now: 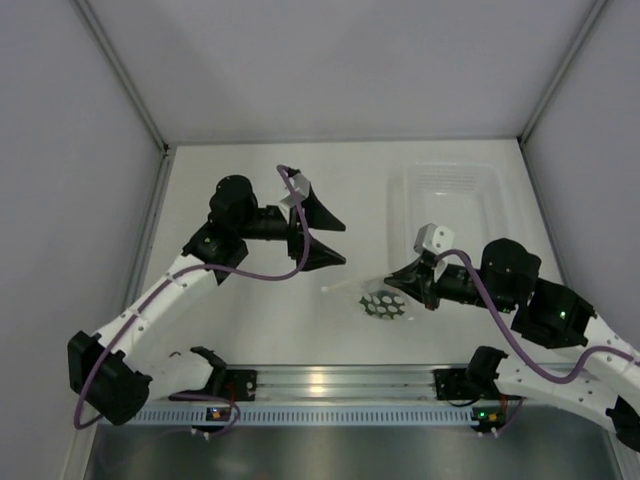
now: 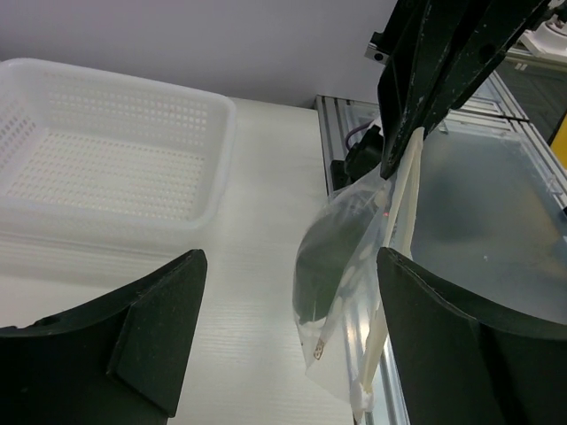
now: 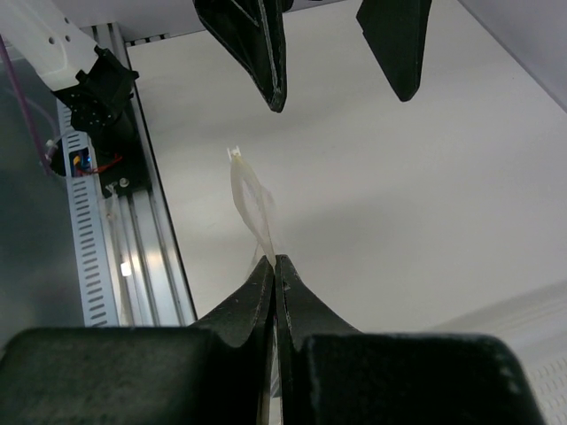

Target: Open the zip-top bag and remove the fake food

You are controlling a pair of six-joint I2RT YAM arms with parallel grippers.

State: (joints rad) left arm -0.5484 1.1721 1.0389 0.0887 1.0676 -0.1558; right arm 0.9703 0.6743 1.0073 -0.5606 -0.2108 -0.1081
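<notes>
The table (image 1: 255, 320) carries a white basket (image 1: 445, 180) beyond the right gripper (image 1: 398, 282), off to its far side, and nothing in it can be made out. The left gripper (image 1: 342, 243) hangs above the table with its fingers spread wide and nothing between them. It faces the right gripper, near it but apart from it. The right gripper is pressed fully shut on the top edge of the bag (image 1: 385, 304), which dangles below its fingertips clear of the table, ahead and to one side of the left gripper and just short of its open fingers. From the right wrist the zip strip runs forward from the pinch and seems to bow into a narrow loop. The mouth may be partly parted, though I cannot tell for sure. The food (image 2: 317, 266) shows as a dark shape inside the bag, low in the pouch below the right gripper's pinch. By my reading the task is about midway at best: the bag is lifted and presented, the left gripper has no hold on the opposite lip, and the pulling apart and the removal of the food are left to do.
</notes>
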